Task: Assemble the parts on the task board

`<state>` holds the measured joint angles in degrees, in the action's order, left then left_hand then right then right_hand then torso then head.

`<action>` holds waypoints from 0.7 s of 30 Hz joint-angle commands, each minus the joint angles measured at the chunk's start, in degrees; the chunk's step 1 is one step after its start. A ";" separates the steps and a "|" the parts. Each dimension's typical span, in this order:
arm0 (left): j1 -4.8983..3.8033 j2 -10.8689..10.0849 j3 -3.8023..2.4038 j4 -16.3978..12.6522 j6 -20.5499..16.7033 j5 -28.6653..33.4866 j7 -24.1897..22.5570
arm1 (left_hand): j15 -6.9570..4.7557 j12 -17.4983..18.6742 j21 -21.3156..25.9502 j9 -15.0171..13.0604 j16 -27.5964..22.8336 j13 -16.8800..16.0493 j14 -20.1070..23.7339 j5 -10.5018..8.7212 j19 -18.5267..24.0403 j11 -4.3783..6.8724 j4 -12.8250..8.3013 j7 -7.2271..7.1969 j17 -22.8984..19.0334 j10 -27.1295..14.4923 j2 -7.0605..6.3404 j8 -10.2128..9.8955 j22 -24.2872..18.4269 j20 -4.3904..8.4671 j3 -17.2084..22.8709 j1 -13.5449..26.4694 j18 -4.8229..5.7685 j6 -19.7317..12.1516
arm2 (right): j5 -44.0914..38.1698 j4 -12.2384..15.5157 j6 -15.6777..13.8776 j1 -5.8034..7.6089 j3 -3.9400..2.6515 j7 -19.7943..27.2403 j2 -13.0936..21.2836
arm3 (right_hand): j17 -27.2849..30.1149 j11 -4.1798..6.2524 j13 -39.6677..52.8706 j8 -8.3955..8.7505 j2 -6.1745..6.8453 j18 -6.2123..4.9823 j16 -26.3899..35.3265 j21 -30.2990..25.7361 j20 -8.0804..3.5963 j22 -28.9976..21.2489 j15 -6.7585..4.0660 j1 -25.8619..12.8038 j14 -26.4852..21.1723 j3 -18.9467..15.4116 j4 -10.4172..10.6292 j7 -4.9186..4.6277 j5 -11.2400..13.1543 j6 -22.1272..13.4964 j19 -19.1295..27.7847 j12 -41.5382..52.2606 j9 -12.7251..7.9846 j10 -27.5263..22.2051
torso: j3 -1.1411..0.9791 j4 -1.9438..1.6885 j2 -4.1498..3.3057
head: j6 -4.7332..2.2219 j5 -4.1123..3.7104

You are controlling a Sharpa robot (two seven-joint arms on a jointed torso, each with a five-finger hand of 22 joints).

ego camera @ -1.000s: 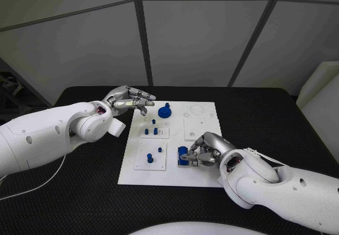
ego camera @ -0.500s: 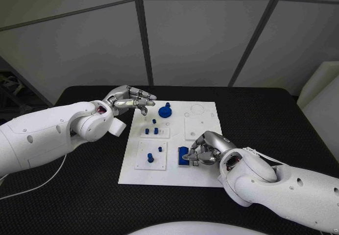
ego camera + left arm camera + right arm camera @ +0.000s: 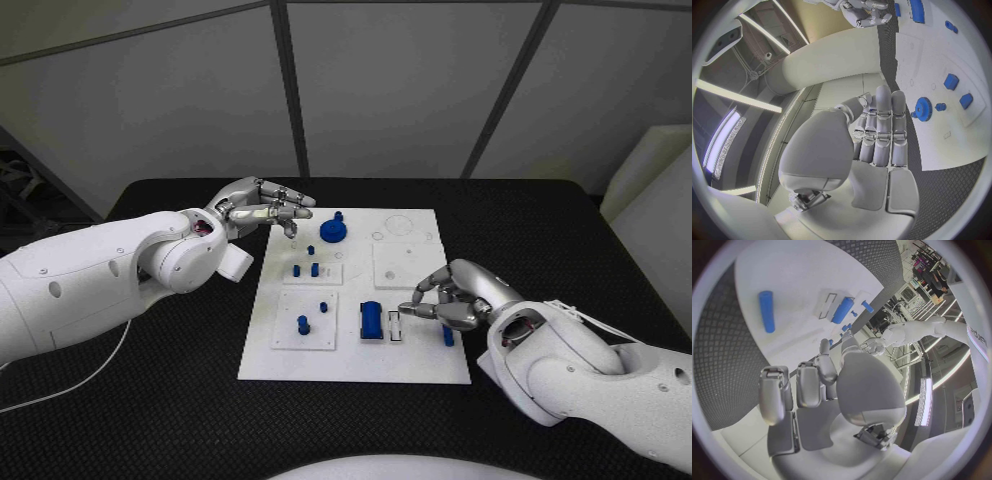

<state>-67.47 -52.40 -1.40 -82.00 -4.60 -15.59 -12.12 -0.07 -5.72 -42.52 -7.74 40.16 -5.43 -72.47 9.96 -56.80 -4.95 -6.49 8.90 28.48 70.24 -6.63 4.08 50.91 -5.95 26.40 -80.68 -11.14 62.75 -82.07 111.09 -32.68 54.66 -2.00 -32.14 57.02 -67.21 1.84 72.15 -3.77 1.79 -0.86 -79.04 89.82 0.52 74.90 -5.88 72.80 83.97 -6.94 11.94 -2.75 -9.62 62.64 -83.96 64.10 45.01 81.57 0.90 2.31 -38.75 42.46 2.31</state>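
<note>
The white task board (image 3: 411, 360) lies mid-table. On it stand a blue gear with a knob (image 3: 335, 230), several small blue pegs (image 3: 304, 323) and a blue block (image 3: 371, 318). A blue cylinder (image 3: 447, 337) lies flat on the board's right side, also seen as the cylinder (image 3: 767, 311) apart from my fingers. My right hand (image 3: 459, 298) hovers high above the board, fingers loosely bent and holding nothing. My left hand (image 3: 267, 212) hangs over the board's far left corner, empty, with its fingers (image 3: 882, 130) stretched out side by side near the gear (image 3: 923, 108).
An empty white slot (image 3: 825, 305) sits beside the blue block (image 3: 842, 309). The black table (image 3: 548, 230) extends on both sides of the board. Grey wall panels stand behind the table's far edge.
My right hand has moved right, away from the blue block, and the blue cylinder now lies on the board beside it. My left hand has stayed put.
</note>
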 commanded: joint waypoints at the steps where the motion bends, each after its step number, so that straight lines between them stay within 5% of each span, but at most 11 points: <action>1: -0.07 -0.01 -0.03 -0.10 0.41 0.21 -0.23 | 0.16 0.11 0.21 0.06 -0.25 -0.06 -0.15 -0.15 0.31 -0.09 -0.11 0.23 -0.10 -0.32 0.18 -0.24 0.03 -0.07 -0.16 0.40 0.66 -0.36 | 1.65 0.19 2.74 0.09 -0.16 2.10 2.29 | -0.09 -0.47 -0.22 0.35 -0.57 0.86 0.26 0.18 0.54 15.10 0.62 0.94 1.95 -0.21 0.00 -0.24 -2.84 -1.00 -6.04 -0.51 -1.82 -0.09 | 0.17 0.05 0.11 | -0.27 -0.57; 9: -0.06 -0.05 -0.03 -0.38 0.40 0.21 -0.33 | 0.16 0.11 0.21 0.06 -0.25 -0.06 -0.15 -0.15 0.31 -0.09 -0.11 0.23 -0.10 -0.32 0.18 -0.24 0.03 -0.07 -0.16 0.40 0.66 -0.36 | -4.28 0.34 8.84 0.01 -0.31 -0.93 6.75 | -1.18 -0.34 -0.08 0.22 -1.08 0.86 -0.23 0.18 0.66 15.10 0.62 2.40 2.18 -1.00 0.14 -0.08 -3.92 0.40 -6.04 -0.50 -5.13 0.24 | 0.03 0.23 0.12 | -0.12 -1.24; 15: -0.02 -0.13 -0.02 -0.44 0.39 0.21 -0.41 | 0.16 0.11 0.21 0.06 -0.25 -0.06 -0.15 -0.15 0.31 -0.09 -0.11 0.23 -0.10 -0.32 0.18 -0.24 0.03 -0.07 -0.16 0.40 0.66 -0.36 | -7.87 0.64 12.00 -0.23 -0.20 -3.76 7.01 | -1.09 -0.28 -0.26 0.13 -0.58 0.86 -0.15 0.18 0.64 15.10 0.58 2.12 2.14 -2.00 0.61 0.01 -3.88 1.29 -6.04 -0.87 -6.15 0.22 | 0.15 0.14 0.18 | 0.02 -1.66; 21: 0.00 -0.18 -0.02 -0.47 0.40 0.21 -0.43 | 0.16 0.11 0.21 0.06 -0.25 -0.06 -0.15 -0.15 0.31 -0.09 -0.11 0.23 -0.10 -0.32 0.18 -0.24 0.03 -0.07 -0.16 0.40 0.66 -0.36 | -9.91 0.82 12.57 -1.94 -0.12 -5.39 6.23 | -0.82 -0.32 -0.48 0.20 -0.09 0.86 0.03 0.18 0.63 15.10 0.59 1.79 2.07 -2.75 1.05 -0.04 -3.87 1.41 -6.04 -1.30 -6.74 0.09 | 0.16 -0.04 0.17 | 0.02 -1.72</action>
<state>-67.40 -52.53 -1.39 -82.33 -4.60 -15.59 -12.13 -0.08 -5.72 -42.52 -7.74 40.16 -5.42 -72.47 9.96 -56.80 -4.96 -6.49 8.90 28.44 70.24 -6.63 4.09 50.91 -5.95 26.40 -80.68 -11.14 62.75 -88.59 111.72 -22.42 52.86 -2.10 -35.32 63.52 -68.08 1.62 71.75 -3.77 0.93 -0.86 -79.04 89.82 0.92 74.90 -5.52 74.60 83.93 -9.33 13.06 -2.89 -13.30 63.66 -83.95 63.00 38.31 81.78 1.03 2.41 -38.56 42.50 0.55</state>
